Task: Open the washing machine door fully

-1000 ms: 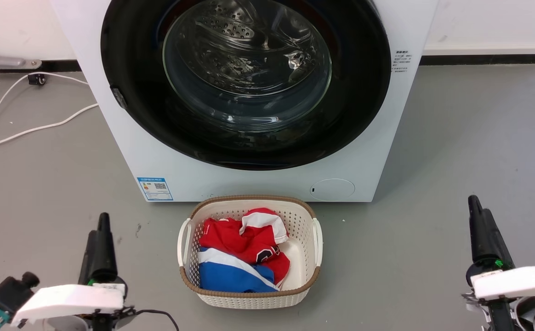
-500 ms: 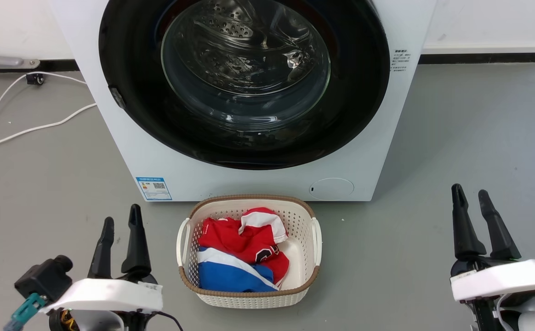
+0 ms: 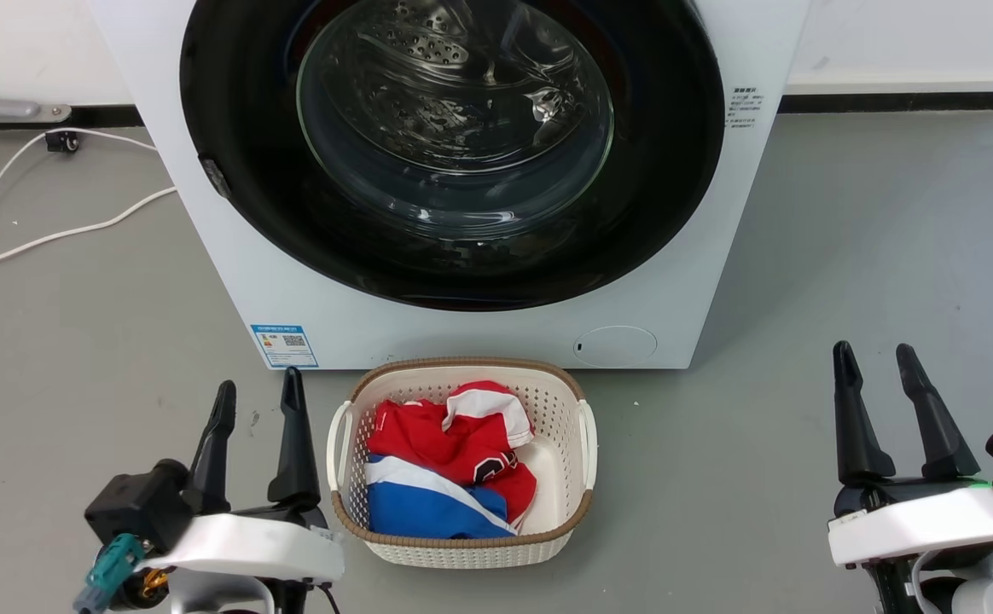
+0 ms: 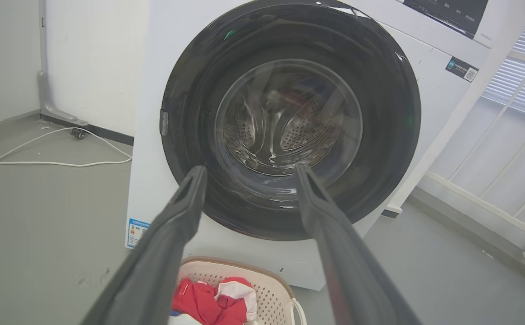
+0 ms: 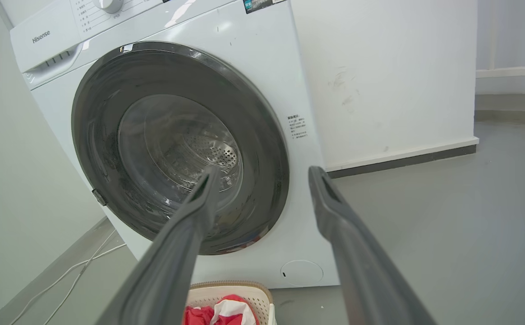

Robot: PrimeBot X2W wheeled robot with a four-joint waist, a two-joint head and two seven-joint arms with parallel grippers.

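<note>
The washing machine door [image 3: 240, 170] is a large round glossy black ring with a clear glass bowl at its centre, lying flat against the white machine front. It fills much of the left wrist view [image 4: 393, 122] and the right wrist view [image 5: 95, 135]. A small latch tab [image 3: 215, 176] sits on its left rim. My left gripper [image 3: 259, 394] stands open at the lower left, beside the basket, well short of the door. My right gripper [image 3: 873, 368] stands open at the lower right over bare floor. Neither touches anything.
A cream laundry basket [image 3: 586, 443] with red, white and blue clothes sits on the grey floor right in front of the machine. White cables [image 3: 53, 234] trail over the floor at the left. A white railing [image 4: 492, 198] stands to the machine's right.
Both grippers have turned so their two fingers show apart, and the left one has moved up and right toward the basket. The camera has shifted slightly; the door has not moved.
</note>
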